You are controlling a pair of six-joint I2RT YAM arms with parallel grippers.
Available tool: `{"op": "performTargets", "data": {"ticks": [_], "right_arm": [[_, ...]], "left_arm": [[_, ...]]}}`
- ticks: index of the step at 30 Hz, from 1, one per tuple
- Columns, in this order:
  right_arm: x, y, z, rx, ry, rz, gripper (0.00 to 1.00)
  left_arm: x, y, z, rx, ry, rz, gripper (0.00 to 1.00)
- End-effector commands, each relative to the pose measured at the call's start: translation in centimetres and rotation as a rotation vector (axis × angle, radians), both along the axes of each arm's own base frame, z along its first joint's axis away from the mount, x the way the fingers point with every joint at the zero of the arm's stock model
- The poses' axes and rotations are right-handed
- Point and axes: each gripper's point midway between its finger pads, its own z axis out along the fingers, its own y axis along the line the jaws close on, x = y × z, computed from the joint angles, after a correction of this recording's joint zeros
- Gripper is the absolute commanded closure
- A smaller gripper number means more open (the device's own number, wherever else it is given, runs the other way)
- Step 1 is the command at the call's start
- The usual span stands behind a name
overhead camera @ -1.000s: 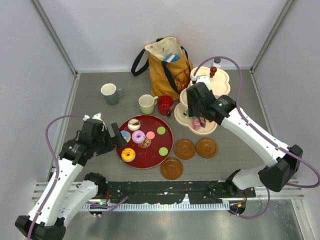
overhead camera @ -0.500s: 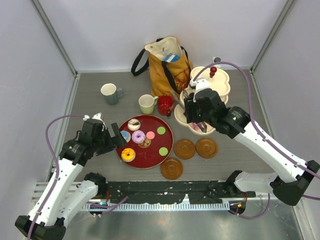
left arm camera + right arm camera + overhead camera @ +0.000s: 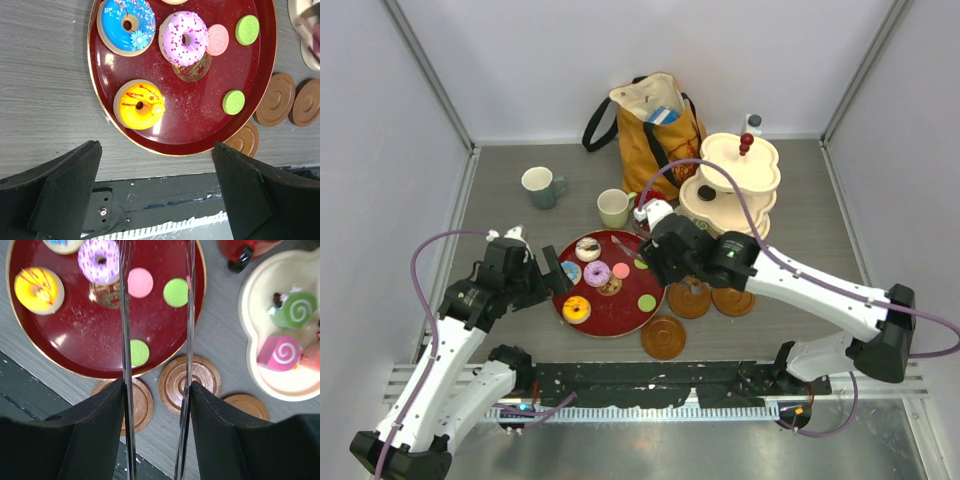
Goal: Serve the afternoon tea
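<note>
On the red tray (image 3: 625, 300) lie a white donut (image 3: 588, 248), a blue donut (image 3: 125, 25), a purple donut (image 3: 184, 37), a yellow donut (image 3: 140, 104), a pink macaron (image 3: 140, 282) and two green macarons (image 3: 176, 292) (image 3: 139, 352). Green (image 3: 295, 310) and pink (image 3: 280, 354) roll cakes rest on the cream stand (image 3: 740, 165). My right gripper (image 3: 157, 385) (image 3: 665, 262) is part open, holding metal tongs (image 3: 125, 340), hovering over the tray's right edge and the brown saucers (image 3: 197, 380). My left gripper (image 3: 156, 147) (image 3: 555, 275) stands open, left of the tray.
A grey-green mug (image 3: 539, 184) and a pale green mug (image 3: 613, 208) stand behind the tray; the red mug (image 3: 245, 247) shows at the right wrist view's top edge. The mustard tote bag (image 3: 655, 125) leans at the back. Saucers (image 3: 733, 296) (image 3: 663, 337) lie right of the tray.
My right arm has swung left from the stand's bottom tier to above the tray's right edge, tongs still in its grip. The left arm has not moved.
</note>
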Motion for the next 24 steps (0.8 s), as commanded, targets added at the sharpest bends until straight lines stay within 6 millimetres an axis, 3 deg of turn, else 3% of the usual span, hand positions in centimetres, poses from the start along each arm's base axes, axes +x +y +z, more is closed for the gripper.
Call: {"op": "performTargets", "data": {"ticks": [1, 7, 24], "right_arm": [[-0.7, 1.8, -2.7, -0.035, 0.047, 0.054, 0.43], [-0.9, 2.8, -6.2, -0.129, 0.093, 0.057, 0.44], [-0.5, 4.7, -9.2, -0.223, 0.108, 0.088, 0.45]], "left_arm": [[0.6, 0.0, 0.5, -0.011, -0.034, 0.012, 0.00], [0.6, -0.1, 0.5, -0.011, -0.034, 0.010, 0.00], [0.6, -0.1, 0.5, -0.012, -0.034, 0.010, 0.00]]}}
